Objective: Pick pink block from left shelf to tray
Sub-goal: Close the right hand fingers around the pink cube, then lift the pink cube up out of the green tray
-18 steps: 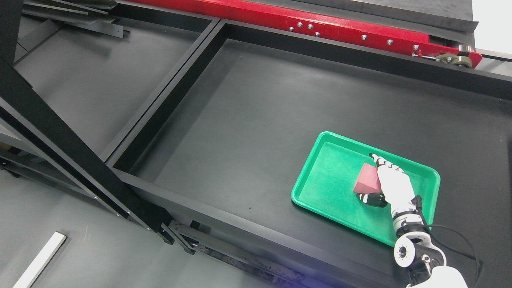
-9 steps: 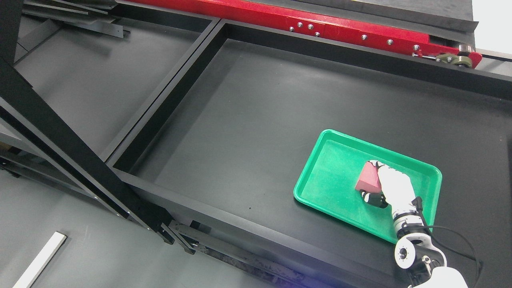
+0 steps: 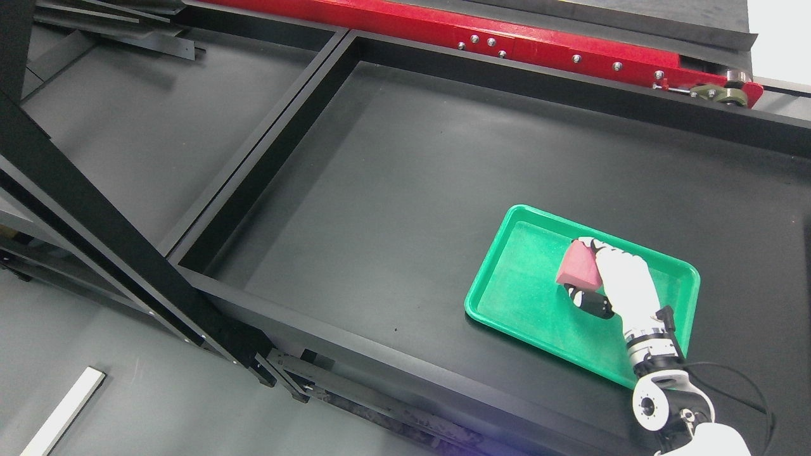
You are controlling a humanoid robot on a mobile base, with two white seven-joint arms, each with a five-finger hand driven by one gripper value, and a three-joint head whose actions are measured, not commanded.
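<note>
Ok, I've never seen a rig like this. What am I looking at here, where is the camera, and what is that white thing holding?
The picture comes from a camera on a humanoid robot's head, looking down at a black shelf unit. The white jointed thing at the lower right is the robot's right hand, on an arm that enters from the bottom right corner. Its fingers are closed on a pink block, which it holds over a green tray lying on the right-hand shelf bay. Whether the block touches the tray floor cannot be told. The left bay shows nothing on it. The red beam at the top belongs to the surroundings. The left arm is out of view.
</note>
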